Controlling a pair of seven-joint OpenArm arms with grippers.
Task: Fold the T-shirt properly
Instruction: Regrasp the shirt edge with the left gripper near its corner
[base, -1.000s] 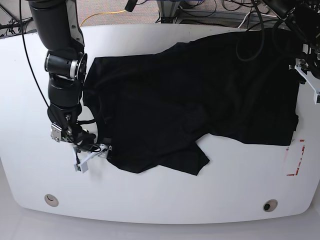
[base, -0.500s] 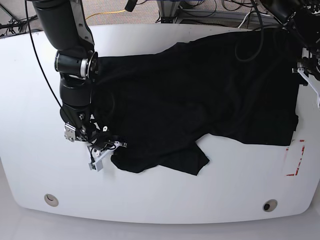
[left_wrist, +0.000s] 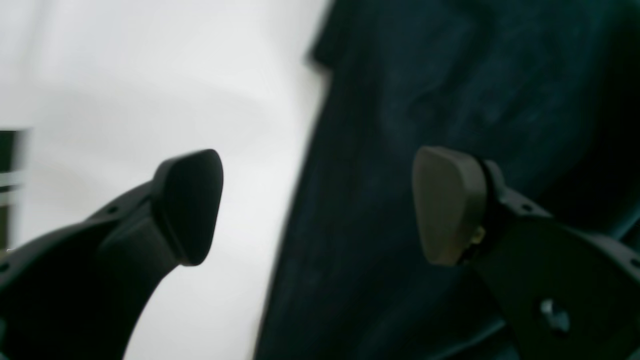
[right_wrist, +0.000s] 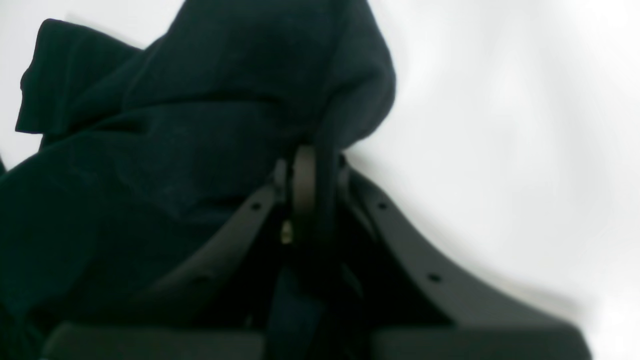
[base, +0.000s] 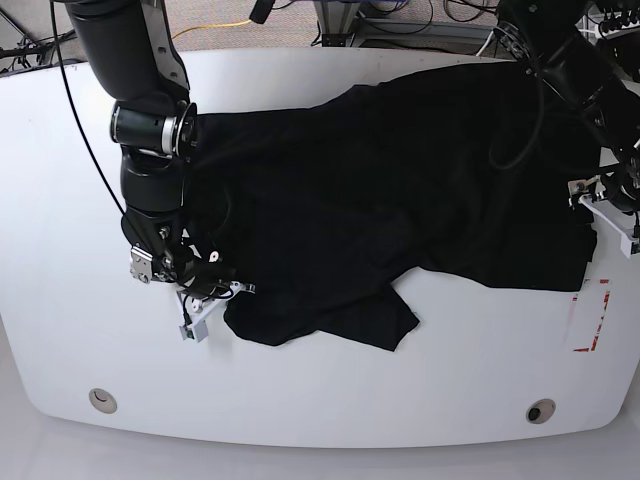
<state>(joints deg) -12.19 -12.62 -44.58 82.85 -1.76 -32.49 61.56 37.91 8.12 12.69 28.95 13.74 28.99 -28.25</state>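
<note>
The right claw (right_wrist: 305, 175) is clamped on a bunched edge of the T-shirt (base: 400, 200); a second ago it stood open beside it. The left claw (left_wrist: 317, 205) gapes wide over the opposite edge. The T-shirt sprawls crumpled on the white tabletop (base: 330, 390), long axis running between the arms.

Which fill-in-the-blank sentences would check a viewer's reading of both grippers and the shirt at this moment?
1. The right gripper is ____ on a fold of the T-shirt.
2. The left gripper has its jaws ____, holding nothing.
3. The T-shirt's colour is ____.
4. The T-shirt lies on a ____ table.

Missing words: shut; open; black; white
</note>
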